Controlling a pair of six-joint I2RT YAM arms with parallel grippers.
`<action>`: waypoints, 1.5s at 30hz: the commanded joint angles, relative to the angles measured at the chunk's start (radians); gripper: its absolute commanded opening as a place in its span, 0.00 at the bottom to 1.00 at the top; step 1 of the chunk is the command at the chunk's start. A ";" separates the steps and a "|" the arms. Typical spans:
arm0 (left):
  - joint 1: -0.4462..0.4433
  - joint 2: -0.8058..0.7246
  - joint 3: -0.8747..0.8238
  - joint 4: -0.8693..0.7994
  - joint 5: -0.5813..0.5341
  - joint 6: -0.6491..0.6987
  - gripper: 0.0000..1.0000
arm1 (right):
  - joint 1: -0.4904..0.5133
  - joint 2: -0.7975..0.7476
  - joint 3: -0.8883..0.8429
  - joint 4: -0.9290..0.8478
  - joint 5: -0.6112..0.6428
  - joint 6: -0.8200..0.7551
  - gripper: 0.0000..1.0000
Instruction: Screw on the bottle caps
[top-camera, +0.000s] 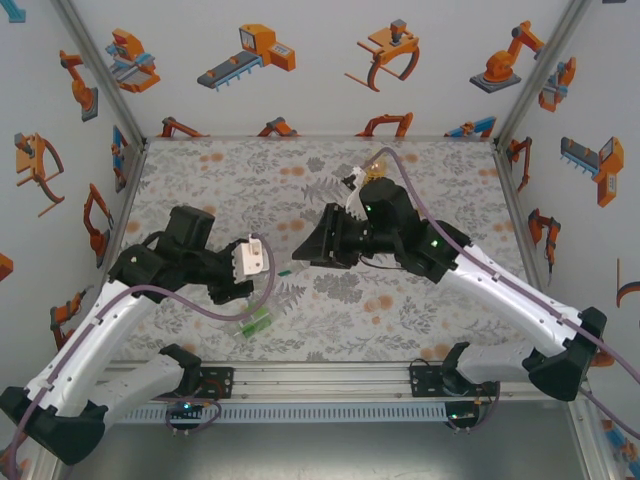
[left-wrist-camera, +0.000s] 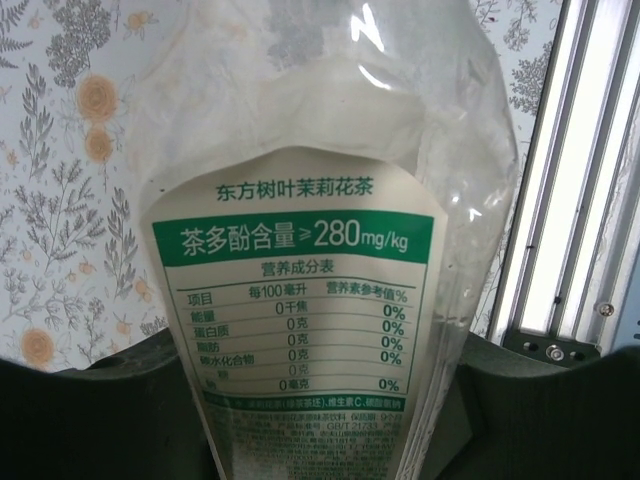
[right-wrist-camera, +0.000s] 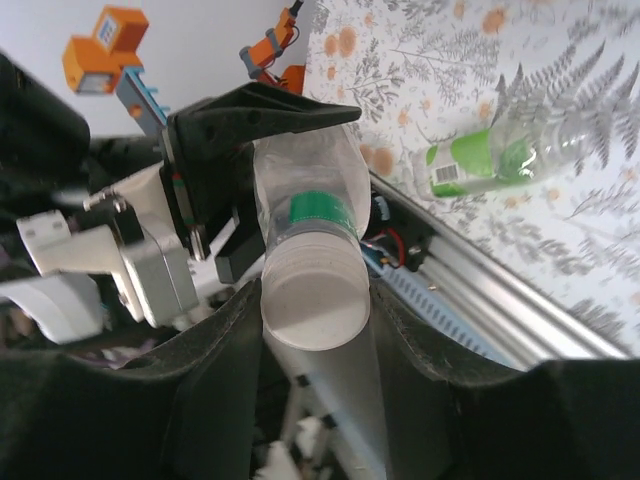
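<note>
Walls (top-camera: 320, 100): white, dotted with orange-and-blue cartoon robot stickers (top-camera: 250, 55) | Tabletop (top-camera: 250, 170): pale grey, printed with fern leaves and orange blossoms | Frame: silver metal posts (top-camera: 105, 72) in the back corners | Near edge: silver slotted rail (top-camera: 320, 378) | Light: bright, even, soft shadows

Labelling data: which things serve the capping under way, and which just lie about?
Job: clear plastic bottle with white label, in left end effector; round white plastic screw cap, in right end effector.
Lying about: green-labelled clear plastic bottle; amber plastic bottle.
</note>
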 joint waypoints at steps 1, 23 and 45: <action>-0.007 -0.012 0.028 0.205 0.112 -0.048 0.00 | 0.015 0.054 0.009 -0.116 -0.041 0.140 0.23; -0.008 -0.054 -0.010 0.194 0.139 -0.079 0.00 | -0.033 -0.056 0.235 -0.086 -0.013 -1.002 0.69; -0.014 -0.067 -0.011 0.188 0.171 -0.100 0.00 | -0.032 0.029 0.285 -0.104 -0.404 -1.571 0.53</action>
